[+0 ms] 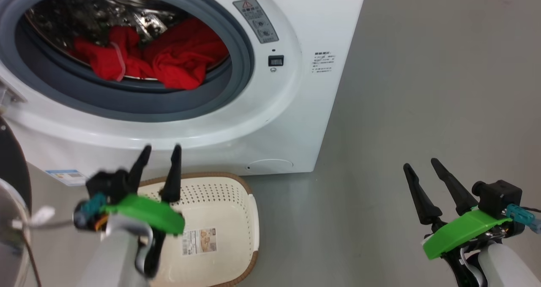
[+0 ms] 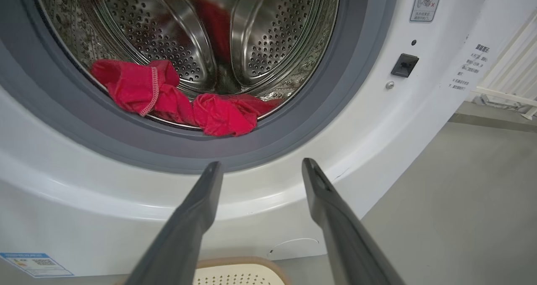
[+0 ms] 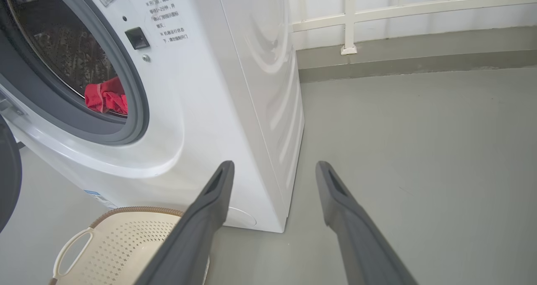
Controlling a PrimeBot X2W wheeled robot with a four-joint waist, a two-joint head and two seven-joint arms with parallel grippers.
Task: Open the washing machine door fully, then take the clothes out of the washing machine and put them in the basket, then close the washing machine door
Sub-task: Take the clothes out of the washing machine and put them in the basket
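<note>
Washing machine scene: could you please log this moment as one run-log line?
washing machine door: open | clothes: in drum | basket: empty | left gripper: open, over basket | right gripper: open, over floor

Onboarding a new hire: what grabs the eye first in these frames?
The red clothes heaped at the front of the open washer, upper left of the head view. Below, the empty basket on the floor, with the open left gripper above its far rim.

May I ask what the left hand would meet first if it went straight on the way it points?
Most likely the white front of the washing machine, just under the grey drum seal, not the clothes; the left hand aims slightly low, though depth is uncertain.
</note>
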